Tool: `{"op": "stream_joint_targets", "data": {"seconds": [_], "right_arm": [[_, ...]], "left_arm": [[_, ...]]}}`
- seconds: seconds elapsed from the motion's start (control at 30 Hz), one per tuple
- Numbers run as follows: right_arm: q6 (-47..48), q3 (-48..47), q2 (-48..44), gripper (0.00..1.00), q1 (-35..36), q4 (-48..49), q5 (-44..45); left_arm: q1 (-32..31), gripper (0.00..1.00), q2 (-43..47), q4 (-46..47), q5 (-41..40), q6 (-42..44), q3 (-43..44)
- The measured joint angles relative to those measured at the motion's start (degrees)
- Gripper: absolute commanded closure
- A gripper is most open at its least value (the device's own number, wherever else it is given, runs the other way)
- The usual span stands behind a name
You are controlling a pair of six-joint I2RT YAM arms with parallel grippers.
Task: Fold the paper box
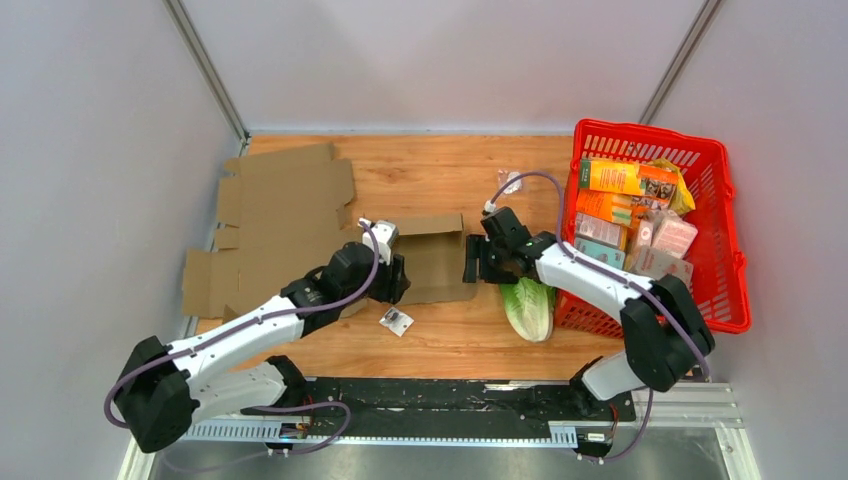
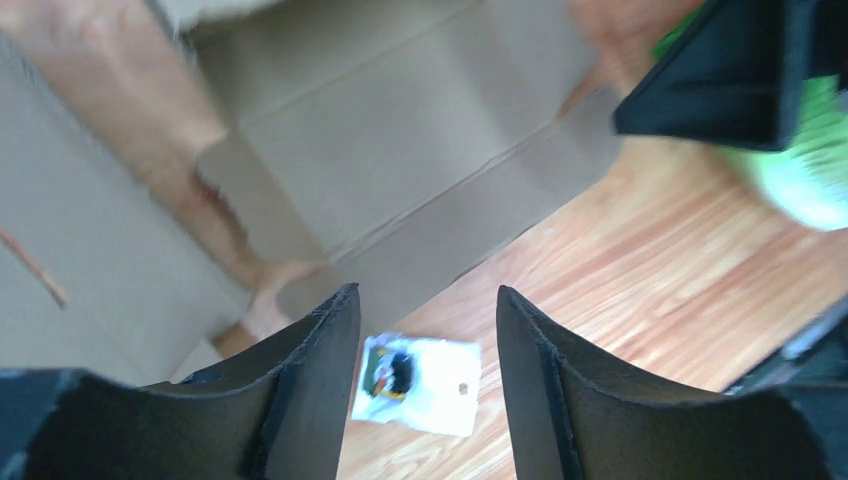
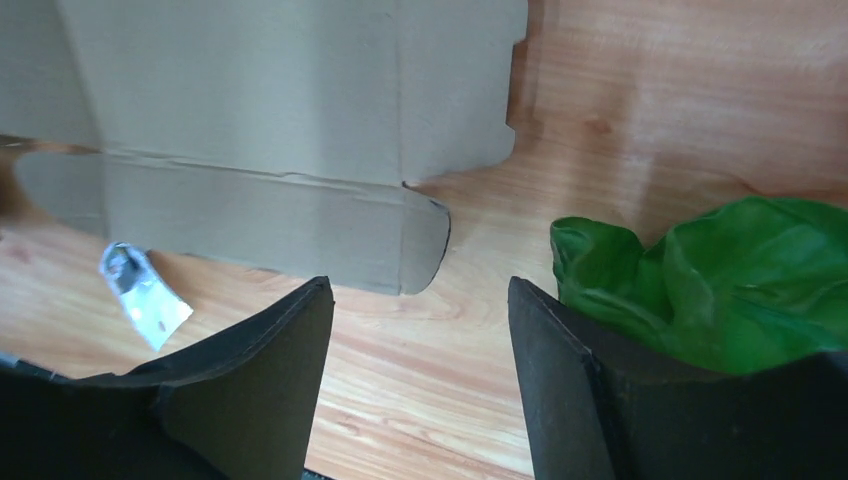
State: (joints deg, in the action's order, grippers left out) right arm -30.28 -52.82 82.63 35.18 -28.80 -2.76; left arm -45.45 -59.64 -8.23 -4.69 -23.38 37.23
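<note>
The paper box is a brown cardboard blank (image 1: 285, 225) lying partly folded in the middle of the wooden table. A separate flat piece of cardboard lies on the left. My left gripper (image 1: 396, 281) hangs over the box's left edge. It is open (image 2: 428, 300) and nothing is between its fingers; cardboard (image 2: 400, 160) lies ahead of it. My right gripper (image 1: 470, 262) hovers at the box's right edge, also open (image 3: 420, 290) over bare wood. The box and its near flap (image 3: 270, 220) lie just beyond its fingertips.
A small white packet (image 1: 396, 321) lies on the table below the left gripper (image 2: 418, 383). A green lettuce (image 1: 528, 305) sits beside the right arm (image 3: 720, 280). A red basket (image 1: 722, 250) with several grocery packs stands at the right. A clear plastic bag (image 1: 510, 183) lies behind.
</note>
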Motion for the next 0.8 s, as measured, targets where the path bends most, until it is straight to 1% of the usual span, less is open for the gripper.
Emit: {"op": "stream_joint_targets", "data": {"seconds": [0.07,0.1,0.13,0.17,0.2,0.23,0.3,0.33,0.37,0.4,0.43,0.5,0.6,0.7,0.8], "right_arm": [[-1.64,0.55,2.8,0.4,0.61,0.37,1.29],[-2.14,0.57,4.07,0.45,0.85,0.7,1.49],[-2.95,0.59,5.35,0.56,1.16,1.53,1.73],[-3.45,0.63,6.38,0.58,1.31,2.23,1.62],[-4.26,0.74,7.41,0.63,1.44,3.23,1.2],[-4.7,0.81,8.09,0.72,1.49,3.85,0.68],[-5.86,1.14,8.68,0.83,1.51,5.16,0.0],[-6.05,1.16,8.68,0.93,1.51,5.38,-0.26],[-6.45,1.14,8.68,0.97,1.51,5.66,-0.42],[-6.49,1.11,8.68,0.99,1.49,5.88,-0.59],[-6.97,1.11,8.68,1.0,1.29,5.92,-0.94],[-7.39,1.07,8.68,1.0,0.76,5.84,-2.47],[-7.41,0.83,8.5,1.0,-0.61,5.49,-5.49],[-7.19,0.11,7.61,1.0,-1.75,4.48,-7.8],[-6.99,-0.59,5.6,1.0,-2.95,3.85,-10.38]], "left_arm": [[-0.83,0.37,0.09,0.24,-1.36,0.15,-3.82],[-1.42,0.37,-0.15,0.22,-1.75,0.52,-4.28],[-2.54,0.37,-0.5,0.57,-2.14,1.07,-4.28],[-3.5,0.37,-0.79,1.51,-2.32,1.81,-4.26],[-4.52,0.37,-1.09,2.4,-2.45,2.56,-4.17],[-5.22,0.35,-1.46,3.3,-2.45,3.23,-4.17],[-6.36,0.34,-2.93,5.35,-1.92,5.01,-4.15],[-6.56,0.33,-3.72,6.08,-1.68,5.73,-4.15],[-6.67,0.31,-4.79,6.75,-1.49,6.62,-3.98],[-6.82,0.28,-6.12,6.99,-1.42,7.39,-3.58],[-7.17,0.26,-7.91,6.88,-1.44,8.28,-2.69],[-7.87,0.26,-12.5,6.56,-1.9,10.51,0.02],[-10.71,0.25,-18.43,5.18,-4.17,14.08,4.81],[-13.79,0.25,-22.71,3.58,-7.61,18.34,9.18],[-15.63,0.24,-25.35,2.67,-10.03,22.29,11.65]]}}
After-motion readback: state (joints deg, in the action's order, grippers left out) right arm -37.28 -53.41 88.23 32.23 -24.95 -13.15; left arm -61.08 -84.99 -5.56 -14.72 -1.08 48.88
